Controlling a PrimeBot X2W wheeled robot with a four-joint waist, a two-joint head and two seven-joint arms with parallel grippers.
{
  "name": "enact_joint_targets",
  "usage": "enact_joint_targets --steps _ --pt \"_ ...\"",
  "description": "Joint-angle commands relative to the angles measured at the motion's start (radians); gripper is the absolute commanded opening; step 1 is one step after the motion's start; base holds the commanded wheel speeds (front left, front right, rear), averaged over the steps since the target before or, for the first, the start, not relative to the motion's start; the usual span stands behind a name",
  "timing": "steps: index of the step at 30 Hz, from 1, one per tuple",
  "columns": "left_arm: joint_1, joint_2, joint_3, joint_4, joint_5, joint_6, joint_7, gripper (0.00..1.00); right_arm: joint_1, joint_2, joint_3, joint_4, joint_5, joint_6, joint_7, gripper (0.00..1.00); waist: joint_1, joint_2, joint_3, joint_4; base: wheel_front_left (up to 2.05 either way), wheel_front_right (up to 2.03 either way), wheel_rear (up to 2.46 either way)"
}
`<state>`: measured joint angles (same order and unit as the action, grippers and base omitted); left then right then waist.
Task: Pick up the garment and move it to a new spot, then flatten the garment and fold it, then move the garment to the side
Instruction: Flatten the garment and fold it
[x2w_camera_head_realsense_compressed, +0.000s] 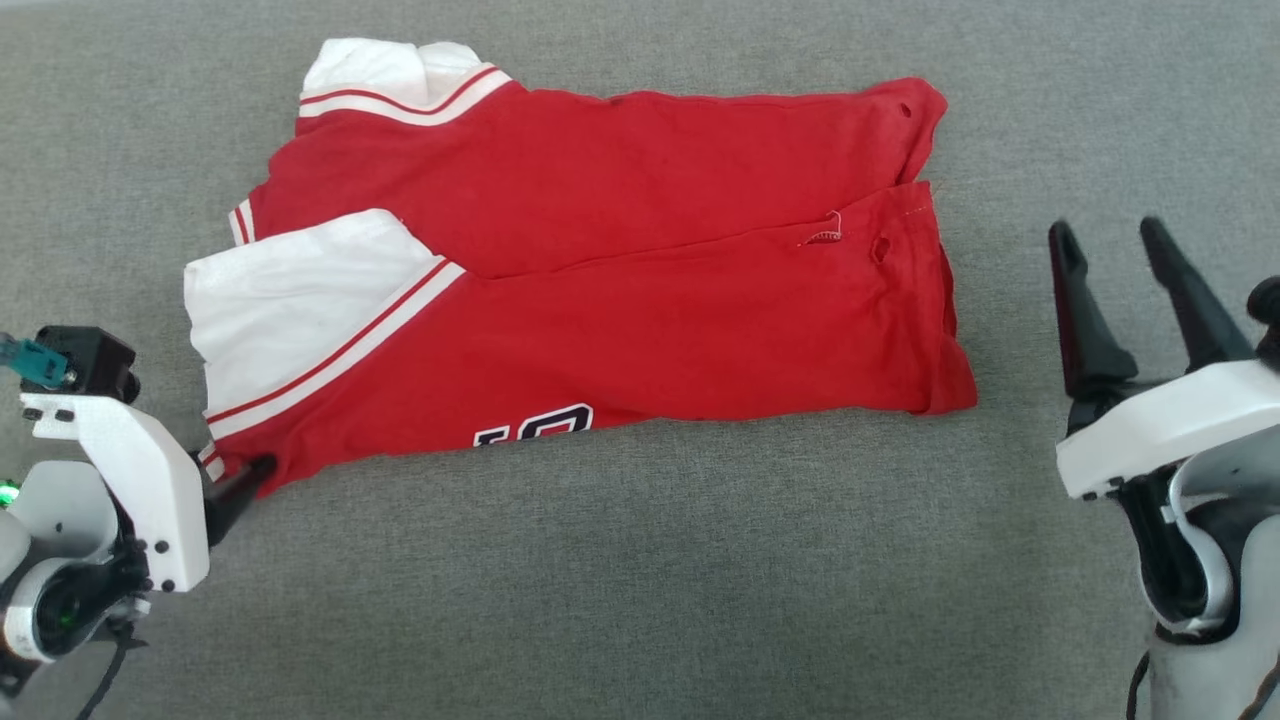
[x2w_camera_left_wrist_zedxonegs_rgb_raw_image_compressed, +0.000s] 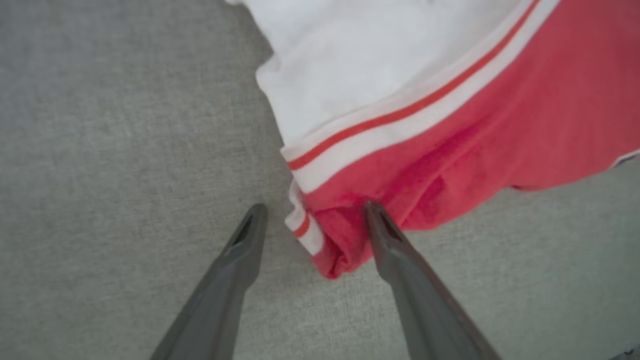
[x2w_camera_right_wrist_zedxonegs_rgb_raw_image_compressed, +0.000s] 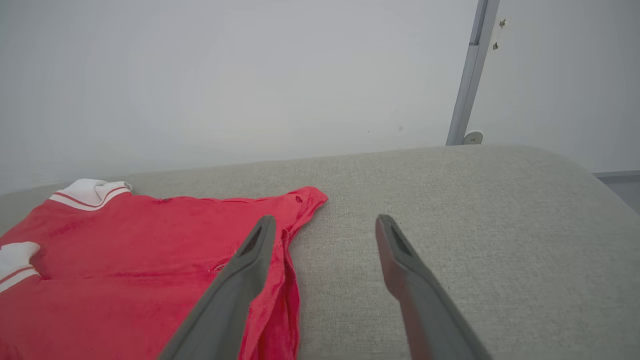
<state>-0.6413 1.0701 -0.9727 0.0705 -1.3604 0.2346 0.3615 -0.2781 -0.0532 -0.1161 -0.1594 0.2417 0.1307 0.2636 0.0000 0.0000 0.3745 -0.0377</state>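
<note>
The shirt (x2w_camera_head_realsense_compressed: 650, 300) looks soft and limp. The left tool (x2w_camera_left_wrist_zedxonegs_rgb_raw_image_compressed: 315, 207), spread, straddles its bunched corner, not yet a hold. The right tool (x2w_camera_head_realsense_compressed: 1105, 228) is spread, empty.

Left claw (x2w_camera_left_wrist_zedxonegs_rgb_raw_image_compressed: 315, 207) spread wide, low at left, right claw (x2w_camera_head_realsense_compressed: 1105, 230) spread wide, raised at right

A plain, bare indoor room, more a test space than a furnished home, though which exactly cannot be told. A bench (x2w_camera_right_wrist_zedxonegs_rgb_raw_image_compressed: 450, 200) covered in grey woven fabric, rounded at its corner, stands before a blank white wall (x2w_camera_right_wrist_zedxonegs_rgb_raw_image_compressed: 225, 75). A grey metal post (x2w_camera_right_wrist_zedxonegs_rgb_raw_image_compressed: 467, 75) runs up that wall.
</note>
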Motion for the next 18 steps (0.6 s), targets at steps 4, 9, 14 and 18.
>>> enact_joint_targets --steps 4,9,14,18 --pt "-0.017 -0.06 -0.013 0.105 -0.009 -0.012 0.026 1.0 0.027 0.003 0.02 0.038 0.031 0.0 0.041 1.0 0.0 0.0 0.003 -0.005 0.0 0.0 0.0" --pt "-0.041 -0.128 -0.032 0.191 -0.011 -0.067 0.055 0.0 0.023 0.003 0.071 0.092 0.049 0.0 0.154 1.0 0.0 0.0 0.002 0.0 0.0 0.0 0.0" --pt "-0.071 -0.172 -0.047 0.237 0.008 -0.116 0.07 0.0 -0.015 -0.001 0.092 0.155 0.036 0.0 0.304 1.0 0.0 0.0 0.002 0.022 0.0 0.0 0.0" --pt "-0.096 -0.201 -0.047 0.26 0.019 -0.143 0.063 0.0 -0.052 -0.009 0.081 0.206 0.01 0.0 0.411 1.0 0.0 0.0 0.005 0.046 0.0 0.0 0.0"
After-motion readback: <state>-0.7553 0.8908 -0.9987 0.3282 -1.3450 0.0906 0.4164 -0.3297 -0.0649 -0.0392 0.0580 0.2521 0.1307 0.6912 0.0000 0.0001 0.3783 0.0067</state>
